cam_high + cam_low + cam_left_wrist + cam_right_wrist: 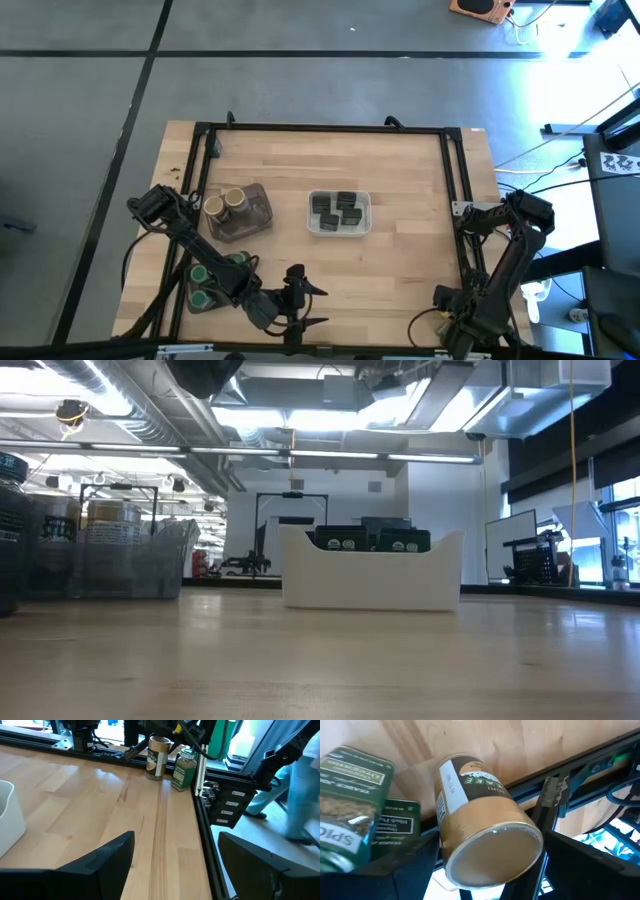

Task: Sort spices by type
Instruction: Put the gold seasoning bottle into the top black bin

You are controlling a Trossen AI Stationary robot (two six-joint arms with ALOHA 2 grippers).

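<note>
My left gripper (310, 306) is open low over the table's near edge, its fingers (115, 855) pointing toward the near right corner. There a tan-topped jar (158, 757) and a green-lidded jar (184, 768) stand upright under my folded right arm. My right gripper (446, 310) is open, and its fingers stand on either side of the tan jar (485, 835). A green-lidded jar (350, 805) and a dark tin (400, 827) sit beside it. Dark tins (340, 210) fill the white tray, two tan jars (228, 203) sit in a grey tray, and green-lidded jars (203, 284) sit in another.
The white tray (370, 585) stands mid-table. One grey tray (255, 215) lies left of it, and another (188, 290) lies at the near left. A black frame rail (205, 820) runs along the table's right edge. Bare wood (100, 795) lies between my left gripper and the corner jars.
</note>
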